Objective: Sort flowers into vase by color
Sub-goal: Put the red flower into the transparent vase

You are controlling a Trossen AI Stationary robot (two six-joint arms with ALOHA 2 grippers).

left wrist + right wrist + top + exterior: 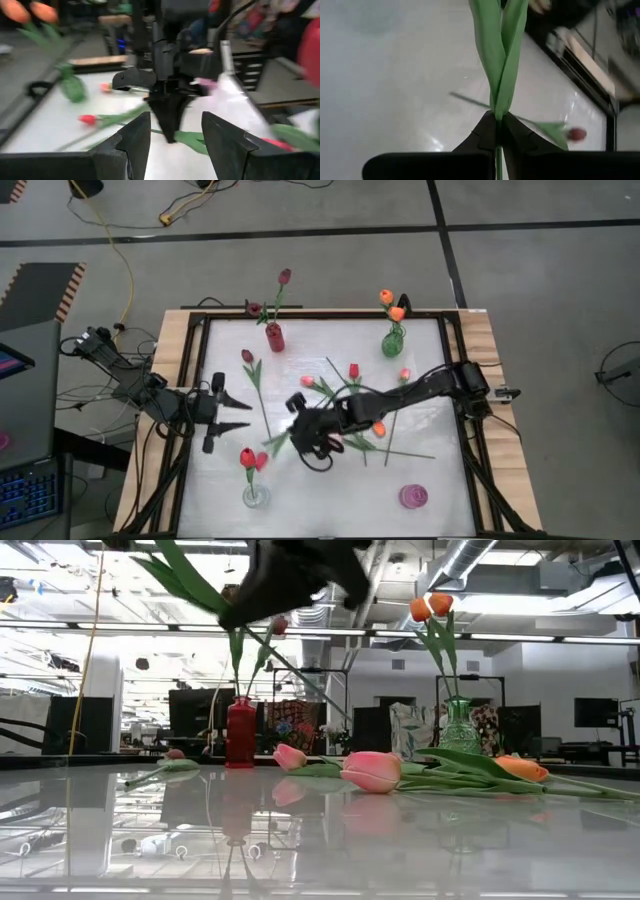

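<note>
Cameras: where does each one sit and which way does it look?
High view: above the table, looking straight down; both arms show, left pincer open.
Low view: at tabletop height, looking level across past the pink tulip; an arm hangs overhead.
Left wrist view: on the left arm, looking past its own fingers at the other arm.
Right wrist view: on the right arm; right pincer shut on a green stem.
High and low views share the red vase.

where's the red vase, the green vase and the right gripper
red vase [274,337], high view, on its body
green vase [393,343], high view, on its glass body
right gripper [496,131], right wrist view, between fingertips pinching a green stem [500,75]
</note>
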